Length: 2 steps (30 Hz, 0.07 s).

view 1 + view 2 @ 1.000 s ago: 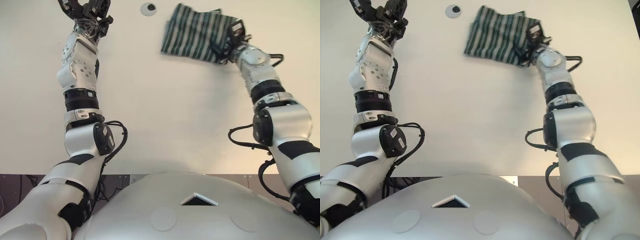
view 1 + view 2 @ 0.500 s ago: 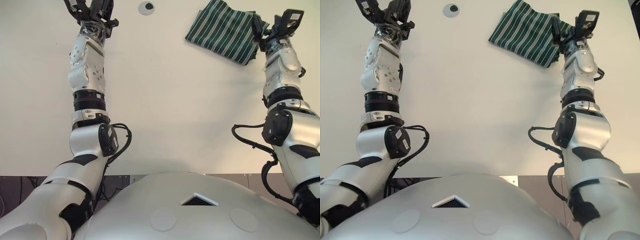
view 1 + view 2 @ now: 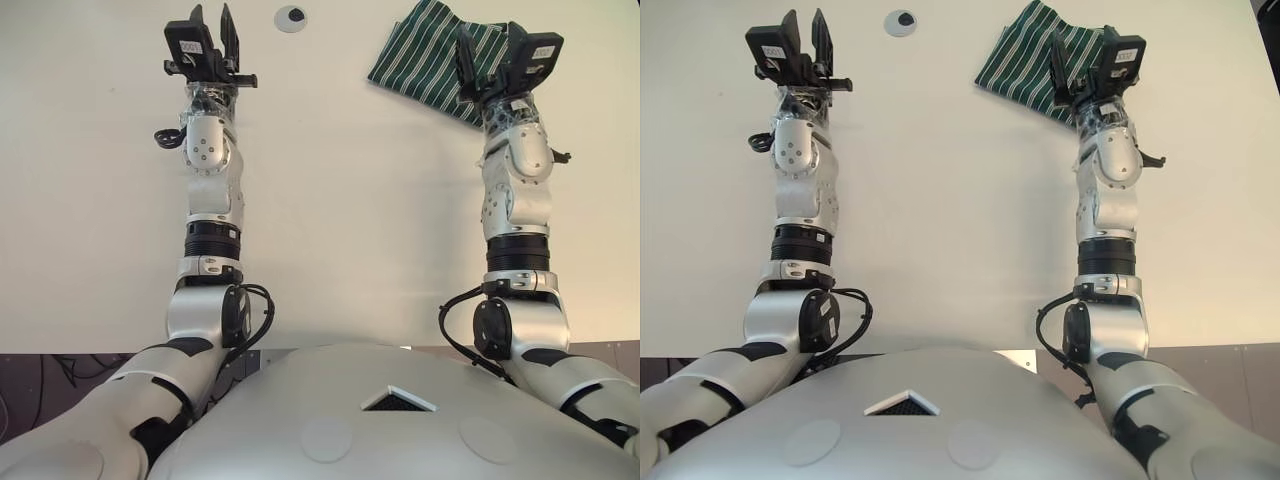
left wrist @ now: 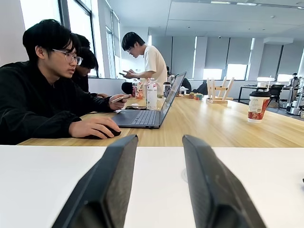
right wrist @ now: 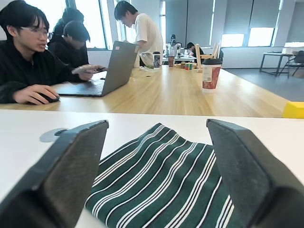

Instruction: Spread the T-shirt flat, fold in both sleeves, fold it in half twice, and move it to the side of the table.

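Right wrist view: right end effector (image 5: 156,123) apart well above folded T-shirt (image 5: 161,183); retreat straight, no snagging. Left end effector (image 4: 160,138) likewise apart.

Both eye views are bright and evenly lit from above. The white surface (image 3: 330,200) reads as a flat, pale field, and the shadows on it are faint and soft-edged. The dark and light stripes of the T-shirt (image 3: 425,50) stand out in strong contrast near the far right corner.

In the 2 wrist views daylight comes from tall windows (image 5: 261,35) beyond the surface's far edge, and their panes glare to plain white. Against that backlight the jaws of the left gripper (image 4: 160,137) and the right gripper (image 5: 156,124) show dark, with little detail. The wooden table (image 4: 228,123) behind carries a pale sheen.
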### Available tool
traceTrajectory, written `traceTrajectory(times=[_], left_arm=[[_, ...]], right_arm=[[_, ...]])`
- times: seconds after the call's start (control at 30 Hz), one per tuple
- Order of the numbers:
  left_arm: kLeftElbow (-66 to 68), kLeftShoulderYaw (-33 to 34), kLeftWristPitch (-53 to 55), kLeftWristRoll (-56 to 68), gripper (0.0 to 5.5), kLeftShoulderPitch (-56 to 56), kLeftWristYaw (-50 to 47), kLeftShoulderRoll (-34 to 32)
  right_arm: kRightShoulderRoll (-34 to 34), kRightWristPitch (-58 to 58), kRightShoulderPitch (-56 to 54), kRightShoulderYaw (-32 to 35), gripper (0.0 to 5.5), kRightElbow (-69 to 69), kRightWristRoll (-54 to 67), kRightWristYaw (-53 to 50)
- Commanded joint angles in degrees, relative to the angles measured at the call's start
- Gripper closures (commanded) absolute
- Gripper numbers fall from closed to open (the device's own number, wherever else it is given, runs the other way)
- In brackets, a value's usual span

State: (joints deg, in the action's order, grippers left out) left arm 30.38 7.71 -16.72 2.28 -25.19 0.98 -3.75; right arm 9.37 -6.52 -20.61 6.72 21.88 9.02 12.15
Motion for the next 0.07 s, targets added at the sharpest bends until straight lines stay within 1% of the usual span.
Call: traceTrajectory(times=[0.03,0.07], left_arm=[[1.7,-0.3,-1.2,-0.4,3.78,-2.1,-0.5,-0.2],[2.0,-0.1,-1.1,0.3,3.78,-2.3,-0.3,0.0]], right_arm=[[-1.6,0.6,-1.6,-0.8,1.72,0.5,-0.6,-1.0],[-1.8,0.3,-1.7,-1.1,1.72,1.0,-0.8,-1.1]])
